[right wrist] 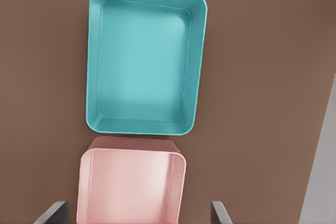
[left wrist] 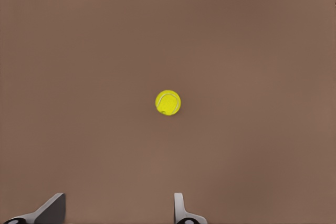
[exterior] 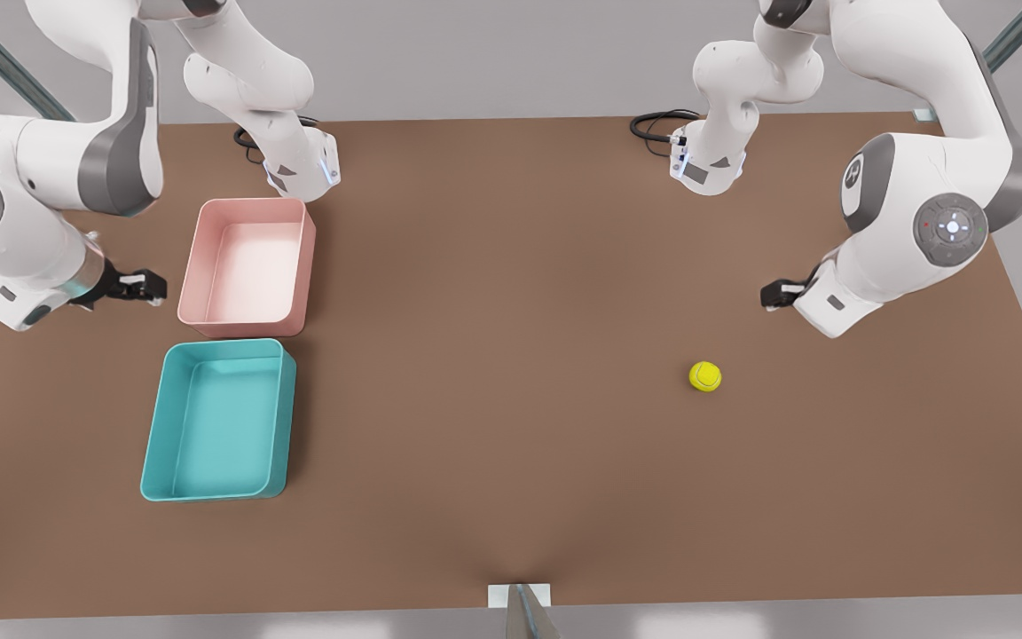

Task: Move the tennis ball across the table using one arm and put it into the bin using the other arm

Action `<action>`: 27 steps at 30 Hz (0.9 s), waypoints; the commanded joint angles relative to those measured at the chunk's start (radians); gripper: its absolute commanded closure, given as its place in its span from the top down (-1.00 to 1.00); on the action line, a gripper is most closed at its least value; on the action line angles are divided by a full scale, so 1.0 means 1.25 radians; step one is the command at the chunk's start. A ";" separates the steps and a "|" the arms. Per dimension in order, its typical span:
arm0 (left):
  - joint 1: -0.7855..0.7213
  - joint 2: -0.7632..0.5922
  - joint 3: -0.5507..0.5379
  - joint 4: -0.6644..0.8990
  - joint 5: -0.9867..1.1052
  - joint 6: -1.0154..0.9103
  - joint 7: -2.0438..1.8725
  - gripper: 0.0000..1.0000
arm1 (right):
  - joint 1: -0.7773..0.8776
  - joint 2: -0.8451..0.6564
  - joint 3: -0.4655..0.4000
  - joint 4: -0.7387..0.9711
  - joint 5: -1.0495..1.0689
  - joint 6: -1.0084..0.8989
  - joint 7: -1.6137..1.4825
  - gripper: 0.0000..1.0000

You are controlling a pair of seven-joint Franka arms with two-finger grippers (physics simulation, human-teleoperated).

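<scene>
The yellow-green tennis ball [exterior: 705,376] rests on the brown table [exterior: 511,293] toward the front view's right; in the left wrist view the ball [left wrist: 168,102] lies ahead of my open fingers. My left gripper [exterior: 775,294] hovers a little behind and to the right of the ball, apart from it and holding nothing. The teal bin [exterior: 218,426] lies empty near the front view's left. My right gripper [exterior: 140,286] hangs open beside the pink tray, left of it, behind the bin [right wrist: 142,61].
An empty pink tray [exterior: 249,266] stands just behind the teal bin, almost touching it, and appears as the pink tray [right wrist: 131,187] in the right wrist view. Both arm bases [exterior: 302,169] stand at the table's far edge, with black cables beside them.
</scene>
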 commanded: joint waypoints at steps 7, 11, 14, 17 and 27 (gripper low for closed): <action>0.000 0.006 0.002 -0.186 0.010 0.322 0.166 -0.57 | -0.004 0.006 -0.027 -0.006 0.041 0.077 -0.081 1.00; 0.032 0.054 0.026 -0.284 -0.053 0.561 0.833 -0.52 | -0.004 0.010 -0.028 -0.006 0.041 0.079 -0.080 1.00; 0.031 0.107 0.027 -0.319 -0.048 0.577 1.176 -0.57 | -0.004 0.017 -0.028 -0.005 0.041 0.078 -0.081 1.00; 0.050 0.152 0.011 -0.315 0.050 0.579 1.362 -0.57 | -0.004 0.020 -0.027 -0.005 0.041 0.075 -0.082 1.00; 0.130 0.191 -0.044 -0.411 0.089 0.630 1.639 -0.57 | -0.003 0.031 -0.028 -0.003 0.034 0.079 -0.080 1.00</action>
